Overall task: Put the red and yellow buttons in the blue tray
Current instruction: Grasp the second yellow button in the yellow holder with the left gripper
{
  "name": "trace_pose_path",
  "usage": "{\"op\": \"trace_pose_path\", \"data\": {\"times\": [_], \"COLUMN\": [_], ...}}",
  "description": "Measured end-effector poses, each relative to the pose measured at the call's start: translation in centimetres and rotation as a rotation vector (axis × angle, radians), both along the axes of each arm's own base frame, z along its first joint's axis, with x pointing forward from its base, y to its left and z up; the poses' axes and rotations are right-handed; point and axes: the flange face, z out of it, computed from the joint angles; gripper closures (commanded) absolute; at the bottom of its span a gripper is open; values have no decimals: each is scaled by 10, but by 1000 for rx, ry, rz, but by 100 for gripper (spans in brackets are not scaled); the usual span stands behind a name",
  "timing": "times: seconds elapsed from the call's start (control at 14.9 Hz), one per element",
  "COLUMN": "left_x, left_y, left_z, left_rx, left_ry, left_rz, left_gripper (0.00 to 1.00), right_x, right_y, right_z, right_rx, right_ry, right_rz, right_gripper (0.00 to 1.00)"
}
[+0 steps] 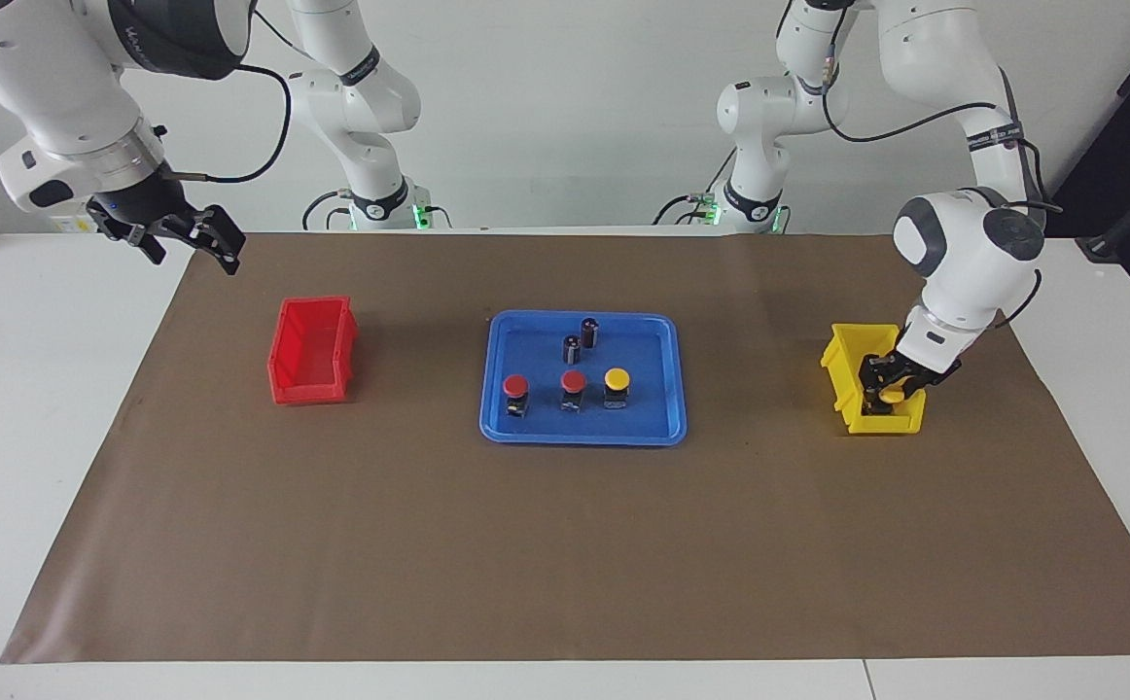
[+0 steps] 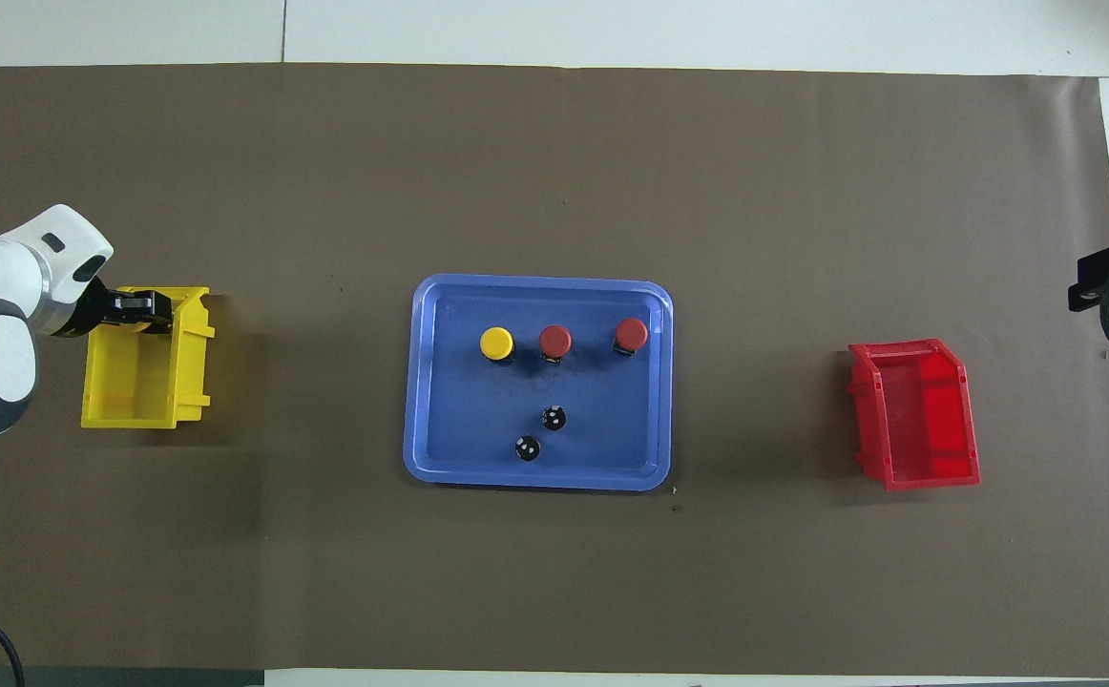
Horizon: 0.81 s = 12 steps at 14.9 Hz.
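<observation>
wall (image 1: 565,107): plain white | table (image 1: 50,408): white | brown mat (image 1: 565,544): covers tabletop | light: even

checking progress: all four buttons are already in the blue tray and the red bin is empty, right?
Not quite. Only three buttons stand in the blue tray: two red buttons and one yellow button. The fourth button, a yellow one, is in the yellow bin, under the left gripper, as the facing view shows. The red bin is empty.
</observation>
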Motion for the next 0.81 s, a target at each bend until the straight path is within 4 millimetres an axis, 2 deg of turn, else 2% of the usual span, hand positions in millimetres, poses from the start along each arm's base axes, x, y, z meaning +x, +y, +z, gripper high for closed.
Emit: {"op": "trace_pose_path", "data": {"times": [0.34, 0.6, 0.81], "left_x": [1, 7, 16], "left_y": [2, 2, 0], "left_z": [1, 13, 51], "left_rx": [0, 1, -2], "left_ry": [-5, -12, 48], "left_rz": [3, 4, 0], "left_gripper": [91, 93, 93], "right_x": [0, 0, 0], "right_y": [3, 4, 4], "right_z": [0, -1, -1], "right_rx": [0, 0, 0], "right_ry": [1, 1, 2], "right_rz": [6, 8, 8], "right_gripper": [0, 0, 0]}}
